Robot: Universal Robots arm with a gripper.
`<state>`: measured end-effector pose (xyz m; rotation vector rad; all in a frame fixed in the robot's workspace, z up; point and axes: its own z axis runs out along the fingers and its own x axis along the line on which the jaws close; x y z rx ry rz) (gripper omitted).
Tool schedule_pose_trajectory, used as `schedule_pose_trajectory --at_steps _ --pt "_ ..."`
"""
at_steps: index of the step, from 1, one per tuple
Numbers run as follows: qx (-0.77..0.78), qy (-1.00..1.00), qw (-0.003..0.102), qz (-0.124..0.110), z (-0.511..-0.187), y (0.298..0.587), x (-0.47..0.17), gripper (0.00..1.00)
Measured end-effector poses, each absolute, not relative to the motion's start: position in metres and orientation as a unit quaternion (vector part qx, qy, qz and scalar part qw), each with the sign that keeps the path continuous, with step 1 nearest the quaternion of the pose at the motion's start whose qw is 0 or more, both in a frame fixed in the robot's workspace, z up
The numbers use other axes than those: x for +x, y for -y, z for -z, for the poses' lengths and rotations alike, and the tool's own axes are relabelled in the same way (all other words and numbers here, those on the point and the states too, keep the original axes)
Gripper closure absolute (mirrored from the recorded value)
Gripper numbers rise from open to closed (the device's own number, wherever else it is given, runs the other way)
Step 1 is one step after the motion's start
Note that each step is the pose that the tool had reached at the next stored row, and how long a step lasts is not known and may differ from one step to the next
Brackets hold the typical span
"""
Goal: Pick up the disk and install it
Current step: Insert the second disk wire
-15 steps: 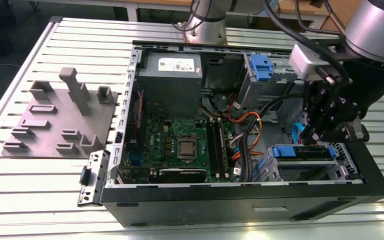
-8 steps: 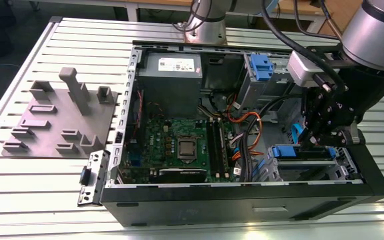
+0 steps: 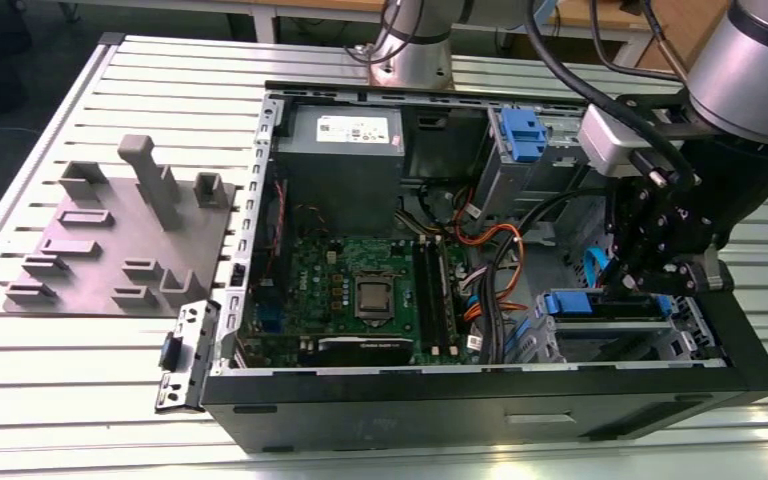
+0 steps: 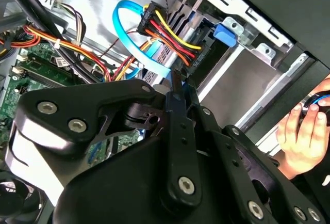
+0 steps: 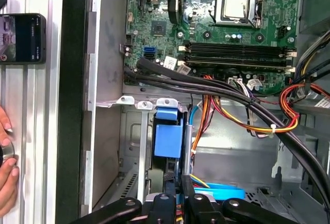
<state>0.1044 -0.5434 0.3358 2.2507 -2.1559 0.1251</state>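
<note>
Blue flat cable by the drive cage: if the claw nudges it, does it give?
Probably floppy: the blue flat cable curves in a free loop, so it should bend aside. Its end seems to meet a black connector, so a hard push might strain that plug.

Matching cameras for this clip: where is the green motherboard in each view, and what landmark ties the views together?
Exterior view: the motherboard lies flat inside the open case, toward the exterior view's left of the orange wires.
Second wrist view: a green strip of it shows behind black cables.
First wrist view: it lies beyond the black cables, with its processor socket showing.
Shared landmark: the orange-red-yellow wire bundle.
</note>
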Motion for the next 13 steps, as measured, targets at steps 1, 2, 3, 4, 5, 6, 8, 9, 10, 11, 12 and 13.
schedule_pose_trajectory --at_steps 1,2,3,4,5,6,8,9,10,11,12,13 --pt "0.722 0.691 0.011 -0.04 -0.3354 0.5436 0.1045 0.84" --pt "0.722 0.691 0.011 -0.04 -0.3352 0.5436 0.1045 0.84" --pt "0.721 0.691 0.011 -0.04 -0.3351 0.5437 0.1045 0.84" --pt "0.721 0.691 0.011 -0.04 -0.3348 0.5438 0.1045 0.84" --pt "0.721 0.691 0.011 -0.04 -0.3346 0.5441 0.1045 0.84" --pt "0.721 0.691 0.011 -0.04 -0.3346 0.5442 0.1046 0.84" --pt "0.721 0.692 0.011 -0.04 -0.3344 0.5444 0.1046 0.84" --pt "0.721 0.692 0.011 -0.04 -0.3342 0.5446 0.1046 0.84" --pt "0.721 0.692 0.011 -0.04 -0.334 0.5447 0.1047 0.84" --pt "0.721 0.692 0.011 -0.04 -0.3338 0.5448 0.1048 0.84" --pt "0.721 0.692 0.011 -0.04 -0.3336 0.545 0.1048 0.84" --pt "0.721 0.692 0.011 -0.04 -0.3334 0.5451 0.1048 0.84"
